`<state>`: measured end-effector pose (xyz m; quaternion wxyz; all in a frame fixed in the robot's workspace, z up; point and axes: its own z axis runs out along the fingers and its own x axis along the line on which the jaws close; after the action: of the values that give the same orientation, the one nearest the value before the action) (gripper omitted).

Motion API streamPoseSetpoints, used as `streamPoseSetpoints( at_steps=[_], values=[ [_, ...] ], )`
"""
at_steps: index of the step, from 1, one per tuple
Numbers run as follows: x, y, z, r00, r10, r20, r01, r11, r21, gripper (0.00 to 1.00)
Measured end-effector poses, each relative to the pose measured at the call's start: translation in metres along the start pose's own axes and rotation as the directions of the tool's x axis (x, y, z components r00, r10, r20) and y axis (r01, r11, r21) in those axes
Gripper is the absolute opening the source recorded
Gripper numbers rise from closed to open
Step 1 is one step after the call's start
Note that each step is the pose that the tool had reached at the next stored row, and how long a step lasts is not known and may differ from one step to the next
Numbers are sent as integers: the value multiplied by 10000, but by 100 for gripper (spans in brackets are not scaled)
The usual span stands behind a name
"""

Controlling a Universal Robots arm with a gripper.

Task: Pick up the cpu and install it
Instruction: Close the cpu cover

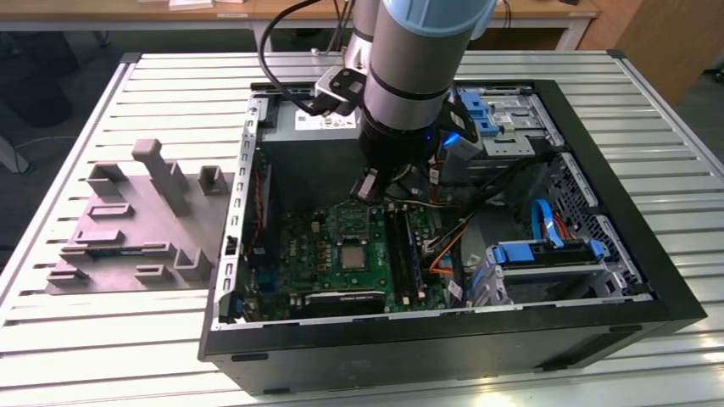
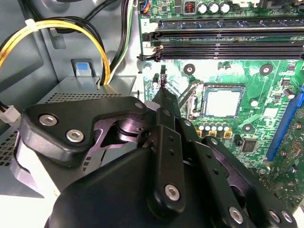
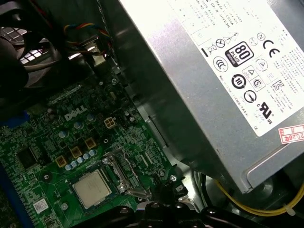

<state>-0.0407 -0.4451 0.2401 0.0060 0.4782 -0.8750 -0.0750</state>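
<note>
Open computer case (image 1: 633, 280) on a slatted table (image 1: 169, 331), with the green motherboard (image 1: 328, 263) flat on its floor.

Gripper (image 1: 368, 192) low inside the case, hanging over the motherboard, above the edge of it that lies nearest the grey power supply (image 3: 223, 71). Seen also in both wrist views, (image 2: 163, 88) and (image 3: 164, 190). Claw closed, both fingers (image 2: 166, 137) pressed together to one narrow tip, with nothing held between. Not touching the motherboard, as far as can be judged.

The cpu (image 2: 221, 102) in the socket near the middle of the motherboard, pale silver top upward, level with the board. Visible too in the first wrist view (image 3: 92, 187) and, small, in the exterior view (image 1: 354, 257). Apart from the gripper tip, with a strip of bare motherboard between.

Metal socket frame (image 2: 187, 97) on the motherboard just beside the cpu, on the side towards the gripper tip. Not lying flat but raised.

Black memory slots (image 2: 228, 42) along the motherboard, on the far side from the blue connector (image 2: 285, 123). Yellow cable (image 2: 57, 28) off the motherboard, beside the power supply.

Grey moulded tray (image 1: 125, 229) with upright posts outside the case, well apart from the motherboard, towards the exterior view's left.
</note>
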Motion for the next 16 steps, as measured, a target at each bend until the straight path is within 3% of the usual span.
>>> streamPoseSetpoints(
  at_steps=[16],
  values=[
    [2,14,-46,10000,-72,-9,72,10000,-5,11]
  ],
)
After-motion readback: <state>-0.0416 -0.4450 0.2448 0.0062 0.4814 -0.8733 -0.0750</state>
